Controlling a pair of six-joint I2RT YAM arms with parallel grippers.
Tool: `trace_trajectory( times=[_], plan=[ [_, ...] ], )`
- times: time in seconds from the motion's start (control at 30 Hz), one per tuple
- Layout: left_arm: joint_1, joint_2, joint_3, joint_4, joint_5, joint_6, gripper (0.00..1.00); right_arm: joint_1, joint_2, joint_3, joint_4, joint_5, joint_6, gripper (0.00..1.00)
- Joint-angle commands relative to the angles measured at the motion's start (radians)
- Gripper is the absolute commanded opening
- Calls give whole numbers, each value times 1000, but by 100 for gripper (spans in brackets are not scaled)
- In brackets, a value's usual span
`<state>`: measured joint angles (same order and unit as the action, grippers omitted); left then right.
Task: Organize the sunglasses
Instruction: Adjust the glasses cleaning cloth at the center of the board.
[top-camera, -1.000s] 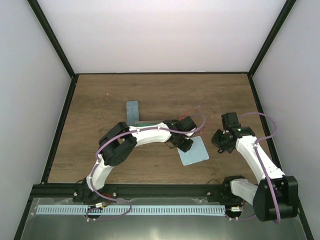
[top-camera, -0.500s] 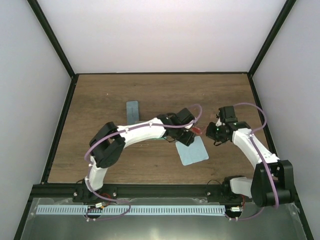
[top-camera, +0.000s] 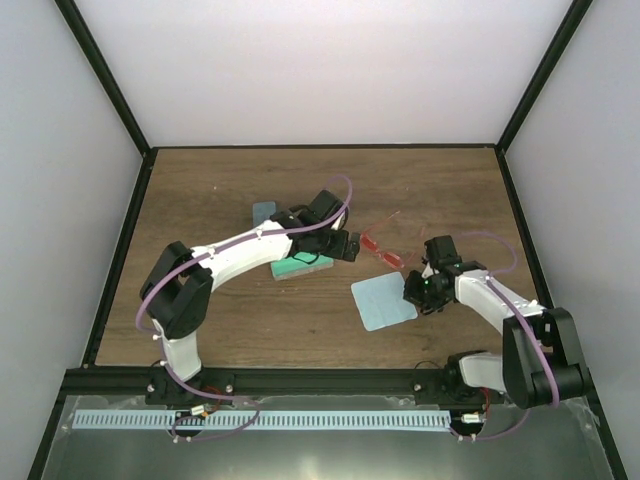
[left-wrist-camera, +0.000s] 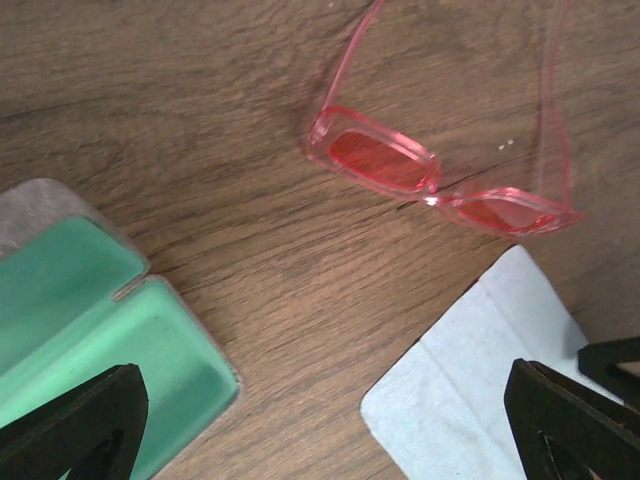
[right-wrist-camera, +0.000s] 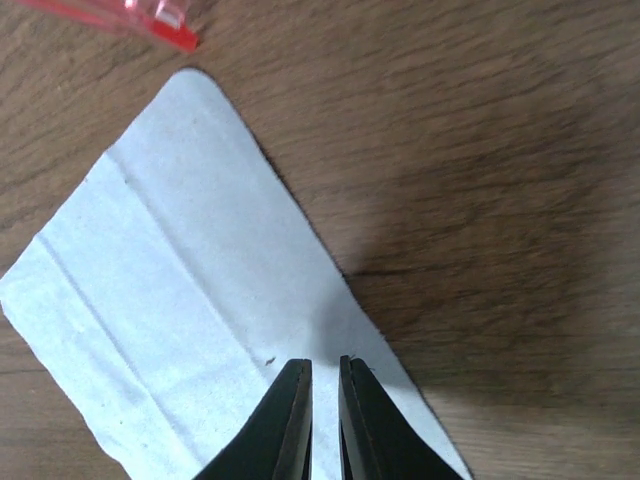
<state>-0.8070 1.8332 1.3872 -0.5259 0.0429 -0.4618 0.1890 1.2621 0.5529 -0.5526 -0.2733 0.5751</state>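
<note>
Red-framed sunglasses (top-camera: 385, 250) lie unfolded on the wooden table, lenses (left-wrist-camera: 440, 175) down and arms pointing away. My left gripper (top-camera: 350, 246) hovers just left of them, jaws wide open and empty; in the left wrist view its fingertips (left-wrist-camera: 70, 430) frame the bottom corners. An open case with green lining (top-camera: 294, 266) lies under that arm and shows again (left-wrist-camera: 90, 330) at lower left. My right gripper (right-wrist-camera: 325, 385) is shut, tips just above the right edge of a light-blue cloth (right-wrist-camera: 180, 290), nothing pinched between them.
The cloth (top-camera: 383, 302) lies in front of the sunglasses, between both grippers. A blue-grey oblong case (top-camera: 264, 212) peeks out behind the left arm. Black frame rails (top-camera: 130, 250) and white walls bound the table on three sides.
My left gripper has opened, left the sunglasses lying on the table and drawn back to the left. The right gripper has come nearer and lower, to the cloth's right edge.
</note>
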Motion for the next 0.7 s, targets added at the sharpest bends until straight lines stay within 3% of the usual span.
trace_trajectory(
  times=[0.0,0.27,0.67],
  plan=[
    [-7,-4,58,14,8,-33,100,46,5,14,-37,20,79,9],
    [-7,-8,66,18,-5,-11,100,67,-43,-42,-117,22,166,10],
    [-8,-1,56,43,20,22,99,95,-121,13,-200,-30,212,12]
  ],
)
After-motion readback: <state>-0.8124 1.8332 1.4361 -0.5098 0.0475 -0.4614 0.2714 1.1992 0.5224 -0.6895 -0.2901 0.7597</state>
